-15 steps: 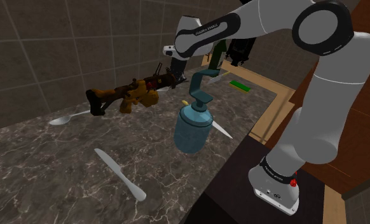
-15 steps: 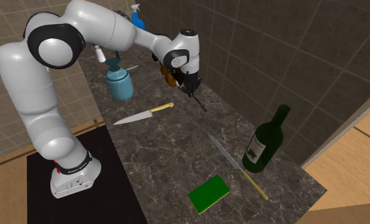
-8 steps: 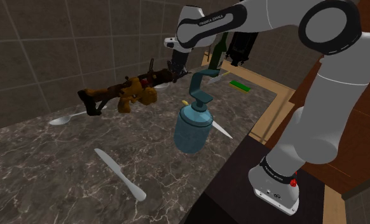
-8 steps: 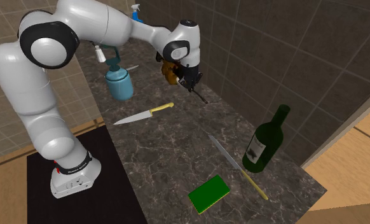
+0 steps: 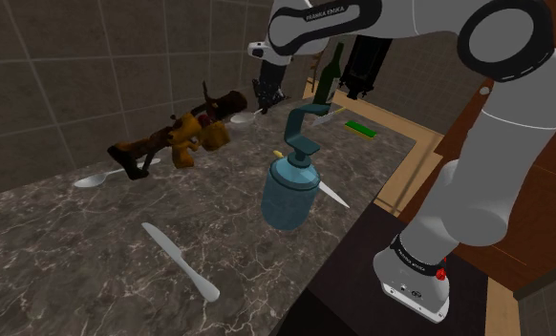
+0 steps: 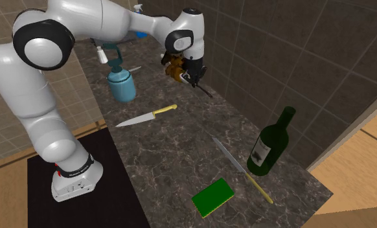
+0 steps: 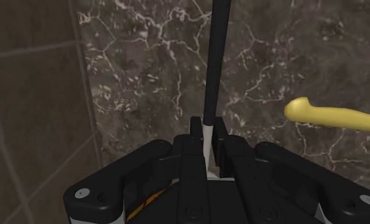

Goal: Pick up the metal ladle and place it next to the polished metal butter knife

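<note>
The jaws are closed on the ladle (image 7: 214,63), pinching a pale bit of its thin dark stem, which runs on beyond them over the marbled table (image 7: 273,51). A yellow knife handle (image 7: 330,116) lies on the table just beside that stem's line.

The pickup looks done, so the step in hand is the carry. In the shoulder view the ladle is a small dark thing in the jaws, up near the wall. I cannot tell whether its low end is clear of the table.

The butter knife (image 5: 176,258) lies well apart, at that view's lower left. The next move calls for a swing across the table to it, keeping off the blue spray bottle (image 5: 288,196) – then a set-down beside the blade, not on it.

The wrist view gives the clasp itself. The second exterior view adds the green wine bottle (image 6: 269,146) far along the table.
</note>
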Robot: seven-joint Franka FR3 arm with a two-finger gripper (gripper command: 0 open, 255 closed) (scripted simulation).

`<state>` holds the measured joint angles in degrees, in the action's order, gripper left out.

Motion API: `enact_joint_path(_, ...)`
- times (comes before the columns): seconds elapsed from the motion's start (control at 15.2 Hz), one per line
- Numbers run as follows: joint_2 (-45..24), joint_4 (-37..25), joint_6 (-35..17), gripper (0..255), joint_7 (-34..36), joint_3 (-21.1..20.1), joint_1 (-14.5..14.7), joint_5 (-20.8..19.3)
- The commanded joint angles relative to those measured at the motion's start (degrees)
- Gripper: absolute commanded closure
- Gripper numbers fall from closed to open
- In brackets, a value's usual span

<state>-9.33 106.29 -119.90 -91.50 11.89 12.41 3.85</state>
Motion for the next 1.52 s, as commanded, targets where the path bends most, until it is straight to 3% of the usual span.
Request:
enact_joint_path(0.0,1.8,1.5,0.3,255,1.3,-0.4,0.8,-0.6)
enact_joint_path(0.73,16.4,19.0,-3.1,255,15.9,-6.7,7.4,-4.3)
enact_joint_path(1.45,25.6,28.5,-3.3,255,31.0,-16.0,13.7,-3.6)
